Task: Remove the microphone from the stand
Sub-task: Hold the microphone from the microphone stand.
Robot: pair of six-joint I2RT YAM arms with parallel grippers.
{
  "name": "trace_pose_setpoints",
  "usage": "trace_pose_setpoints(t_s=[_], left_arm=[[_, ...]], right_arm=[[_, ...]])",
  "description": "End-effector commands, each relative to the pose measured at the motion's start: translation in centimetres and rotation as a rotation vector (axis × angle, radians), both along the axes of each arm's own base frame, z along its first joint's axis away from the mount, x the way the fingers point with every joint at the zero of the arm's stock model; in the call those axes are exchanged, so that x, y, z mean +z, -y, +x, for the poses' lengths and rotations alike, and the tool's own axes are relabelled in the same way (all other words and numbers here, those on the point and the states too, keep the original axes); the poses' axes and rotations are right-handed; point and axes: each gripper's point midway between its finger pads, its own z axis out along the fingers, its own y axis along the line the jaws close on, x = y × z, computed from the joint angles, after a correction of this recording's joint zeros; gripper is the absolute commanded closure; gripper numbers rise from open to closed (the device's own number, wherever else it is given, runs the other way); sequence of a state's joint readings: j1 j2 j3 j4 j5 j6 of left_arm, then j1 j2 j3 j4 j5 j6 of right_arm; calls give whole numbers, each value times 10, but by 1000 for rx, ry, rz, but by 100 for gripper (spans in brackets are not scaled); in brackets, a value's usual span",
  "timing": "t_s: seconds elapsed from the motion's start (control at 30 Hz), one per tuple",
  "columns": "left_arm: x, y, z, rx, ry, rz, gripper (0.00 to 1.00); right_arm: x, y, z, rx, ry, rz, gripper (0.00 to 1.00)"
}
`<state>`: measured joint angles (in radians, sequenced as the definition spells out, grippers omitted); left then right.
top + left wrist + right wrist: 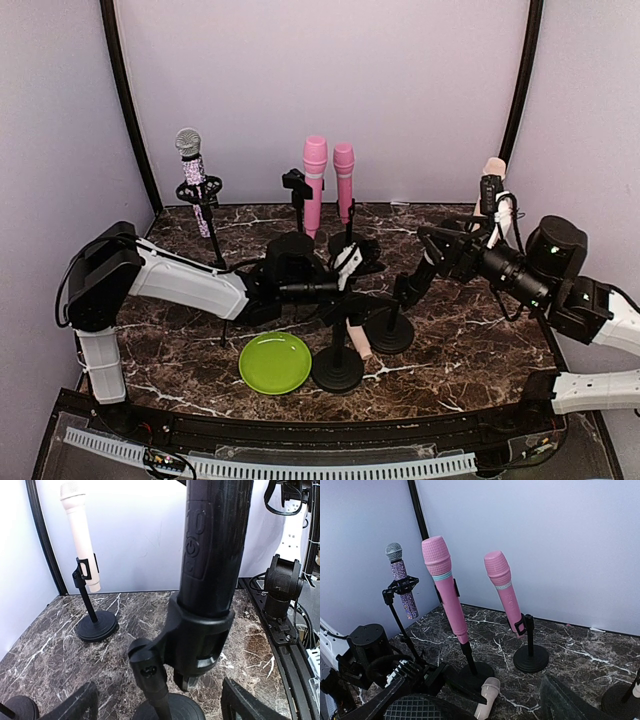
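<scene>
Black microphone (210, 545) stands upright in the clip (200, 635) of its stand (150, 680) on the marble table (60, 645). Left gripper (159, 706) has its fingers (75, 705) spread wide either side of the stand, touching nothing. Right gripper (435, 240) is likewise spread open, holding nothing, above the table's right half. Two pink microphones (445, 590) stand behind.

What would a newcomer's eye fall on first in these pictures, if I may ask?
The taller pink microphone and the shorter pink microphone stand upright at the back centre, with a glittery microphone on a tall tripod to their left. A bright green plate lies at the front edge, and in the left wrist view a black microphone looms large, clipped in its stand.
</scene>
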<state>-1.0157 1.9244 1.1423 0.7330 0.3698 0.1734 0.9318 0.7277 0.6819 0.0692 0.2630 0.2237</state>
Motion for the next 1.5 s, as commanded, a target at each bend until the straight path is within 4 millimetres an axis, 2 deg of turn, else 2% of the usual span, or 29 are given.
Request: trace_pose_setpoints(t_s=[0.0, 0.17, 0.43, 0.57, 0.7, 0.8, 0.9, 1.1, 1.33, 1.4, 1.47], left_arm=[[30, -9, 0, -2, -12, -75, 13], [36, -9, -2, -41, -38, -83, 13], [41, -8, -4, -82, -56, -87, 13], [42, -6, -9, -119, -62, -83, 13], [45, -2, -16, -172, -73, -72, 13], [47, -1, -19, -195, -78, -60, 13], [45, -1, -23, -215, -83, -38, 13], [33, -5, -25, -220, -84, 33, 13], [27, -14, -20, -172, -65, 77, 12], [26, -14, -19, -171, -67, 83, 15], [24, -14, -18, -170, -69, 92, 24]], right_arm=[[-4, 11, 5, -72, -31, -15, 15], [-13, 29, 12, -174, -77, -22, 22], [-18, 37, 13, -219, -101, -16, 24], [-15, 34, 11, -195, -88, -3, 41], [-3, 14, -2, -51, -1, 19, 64], [4, 1, -12, 47, 74, 35, 74], [13, -13, -20, 137, 149, 56, 81], [16, -36, -26, 272, 216, 31, 83], [11, -40, -20, 350, 197, 13, 82], [9, -39, -17, 357, 187, 12, 82], [8, -38, -15, 359, 183, 13, 81]])
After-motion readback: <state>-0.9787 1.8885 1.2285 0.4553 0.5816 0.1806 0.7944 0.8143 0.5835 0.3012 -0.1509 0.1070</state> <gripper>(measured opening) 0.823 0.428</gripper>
